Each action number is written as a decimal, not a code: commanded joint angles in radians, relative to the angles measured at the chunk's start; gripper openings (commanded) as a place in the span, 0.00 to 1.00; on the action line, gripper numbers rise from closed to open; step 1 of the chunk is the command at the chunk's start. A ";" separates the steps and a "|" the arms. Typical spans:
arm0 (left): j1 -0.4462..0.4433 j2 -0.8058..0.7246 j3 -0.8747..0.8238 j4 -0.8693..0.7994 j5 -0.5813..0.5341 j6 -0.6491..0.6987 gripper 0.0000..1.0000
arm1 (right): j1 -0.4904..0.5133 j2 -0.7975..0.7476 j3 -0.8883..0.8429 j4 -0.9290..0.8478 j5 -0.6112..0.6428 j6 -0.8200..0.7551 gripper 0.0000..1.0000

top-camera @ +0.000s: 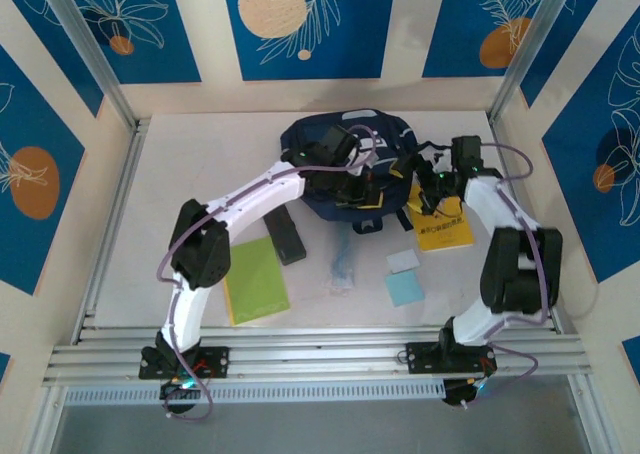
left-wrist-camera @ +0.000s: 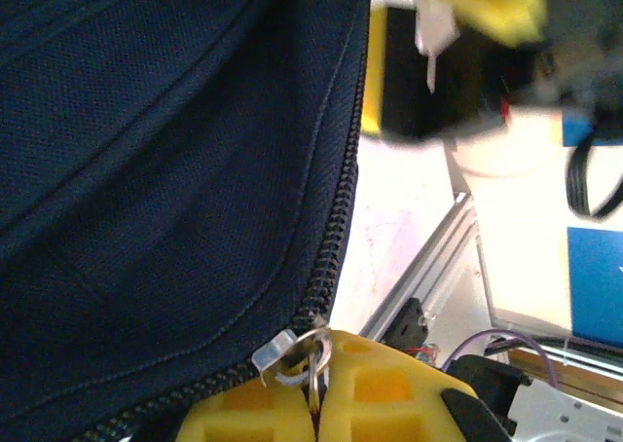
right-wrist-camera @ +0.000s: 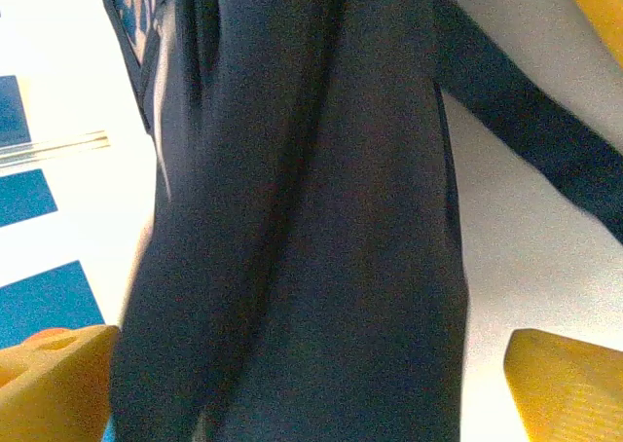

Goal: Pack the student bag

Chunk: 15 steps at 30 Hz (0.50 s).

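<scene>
Bag position: the student bag (top-camera: 305,139) lies flat at the far middle of the white table (top-camera: 200,174), with both arms reaching onto it.
Bag fabric: navy, with a fine woven texture in the left wrist view.
Zipper: a zipper (left-wrist-camera: 336,238) runs down the edge of the fabric to a metal zipper pull (left-wrist-camera: 292,352).
Left gripper: the left gripper (left-wrist-camera: 313,418) is over the bag's near part. Its 2 yellow left fingers (left-wrist-camera: 389,393) are pressed together, clamped on the zipper pull.
Right gripper: the right gripper (right-wrist-camera: 311,393) is at the bag's right side. Its 2 yellow right fingers (right-wrist-camera: 565,393) stand wide apart, 1 at each lower corner of the right wrist view, with dark bag fabric between them. Whether either finger touches the fabric cannot be told.
Strap: a dark strap (right-wrist-camera: 545,150) runs from the bag across the pale table.
Yellow book: a yellow book (top-camera: 445,229) lies just right of the bag on its near side, partly under the right arm.
Black case: a black oblong case (top-camera: 287,236) lies near the bag's near-left edge, beside the left arm.
Green notebook: a green notebook (top-camera: 256,279) lies flat just left of the case on the near side, well apart from the bag.
Papers: a light blue sheet (top-camera: 405,289) and a smaller white card (top-camera: 403,261) lie one behind the other, just nearer than the yellow book.
Small item: a thin bluish thing (top-camera: 342,269) lies between the notebook and the papers, too small to identify.
</scene>
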 commanded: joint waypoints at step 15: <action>-0.020 -0.061 -0.092 0.235 0.046 -0.135 0.00 | 0.158 -0.091 -0.254 0.472 0.119 0.400 0.75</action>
